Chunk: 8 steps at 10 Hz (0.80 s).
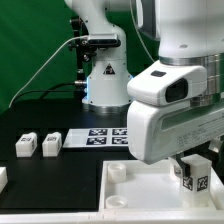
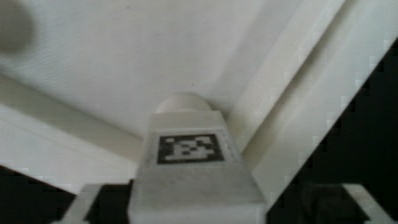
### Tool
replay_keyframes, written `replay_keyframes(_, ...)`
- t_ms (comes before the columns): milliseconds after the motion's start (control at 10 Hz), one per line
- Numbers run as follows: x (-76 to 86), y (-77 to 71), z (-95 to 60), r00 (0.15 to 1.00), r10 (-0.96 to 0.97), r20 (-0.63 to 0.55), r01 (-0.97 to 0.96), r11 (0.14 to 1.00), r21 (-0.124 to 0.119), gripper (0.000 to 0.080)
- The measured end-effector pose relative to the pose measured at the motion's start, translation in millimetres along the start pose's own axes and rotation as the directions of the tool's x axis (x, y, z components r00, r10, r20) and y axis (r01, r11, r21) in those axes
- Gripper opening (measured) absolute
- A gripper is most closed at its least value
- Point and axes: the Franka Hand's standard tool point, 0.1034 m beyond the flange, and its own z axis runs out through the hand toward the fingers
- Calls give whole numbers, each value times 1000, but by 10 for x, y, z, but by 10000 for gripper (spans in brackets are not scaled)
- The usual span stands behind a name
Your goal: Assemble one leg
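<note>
My gripper [image 1: 190, 172] is open around a leg [image 1: 189, 181], a small white block with a black-and-white tag. The leg is at the right part of the large white slab [image 1: 140, 195]. In the wrist view the leg [image 2: 192, 150] stands between my jaws [image 2: 199, 208], its rounded far end pointing down at the slab [image 2: 125, 60]. I cannot tell whether the leg touches the slab. Two more legs [image 1: 25, 146] [image 1: 50, 144] lie on the black table at the exterior view's left.
The marker board [image 1: 98, 137] lies behind the slab, in front of the arm's base [image 1: 103, 80]. A round corner socket [image 1: 118, 173] shows at the slab's left corner. Another white part [image 1: 3, 178] sits at the left edge.
</note>
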Motion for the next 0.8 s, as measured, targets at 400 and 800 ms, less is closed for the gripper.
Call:
replay_keyframes(400,2,-7,2,949,315,0,-315,949,3,310)
replay_keyframes(800,19,33,24,605,796,6,-796,604,42,298)
